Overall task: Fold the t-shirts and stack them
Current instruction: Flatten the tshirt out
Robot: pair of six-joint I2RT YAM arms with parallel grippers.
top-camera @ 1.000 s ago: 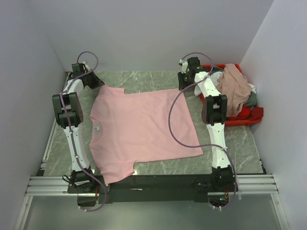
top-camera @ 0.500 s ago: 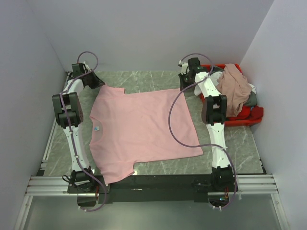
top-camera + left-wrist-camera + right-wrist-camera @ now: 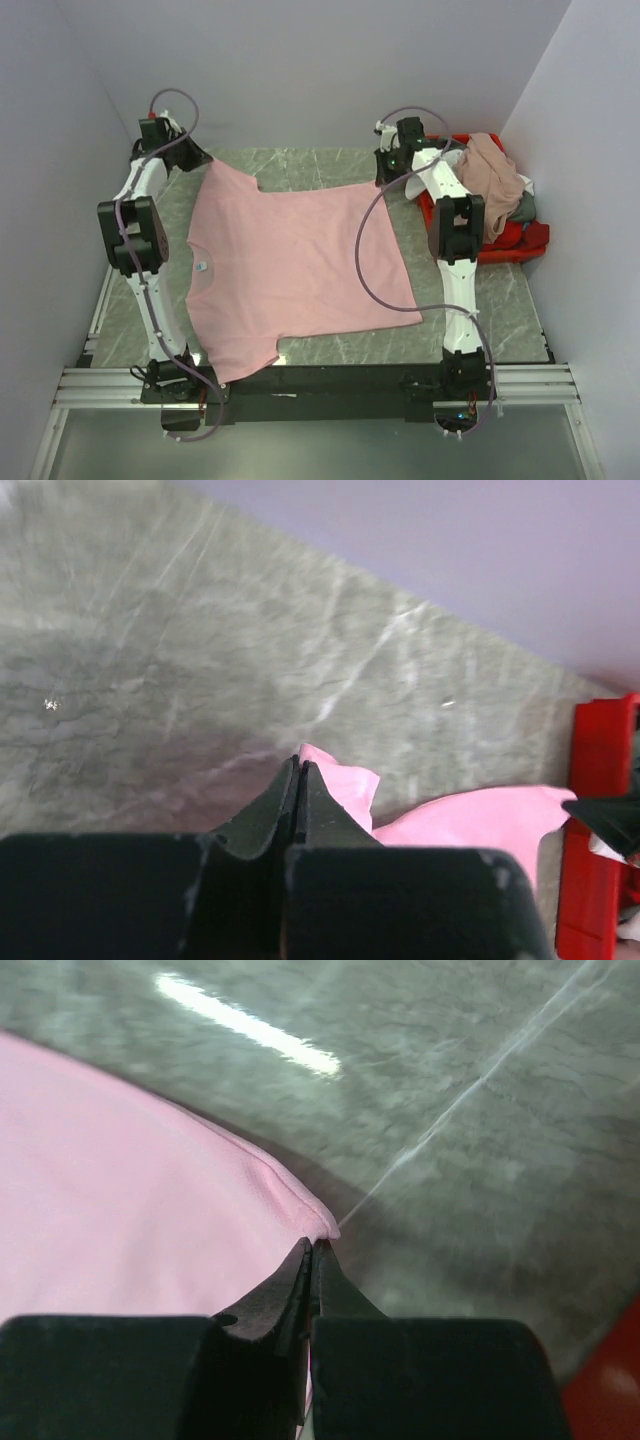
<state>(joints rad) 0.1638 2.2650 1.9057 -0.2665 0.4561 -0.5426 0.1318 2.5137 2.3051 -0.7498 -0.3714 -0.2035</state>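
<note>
In the top view, the red bin at 3 o'clock is largely covered by heaped t-shirts and the right arm. The mark on the light pink t-shirt is too small to be read. In the left wrist view, the bin is cut off at 4 o'clock, and the shirt's pinched edge shows at the left gripper's fingertips.
</note>
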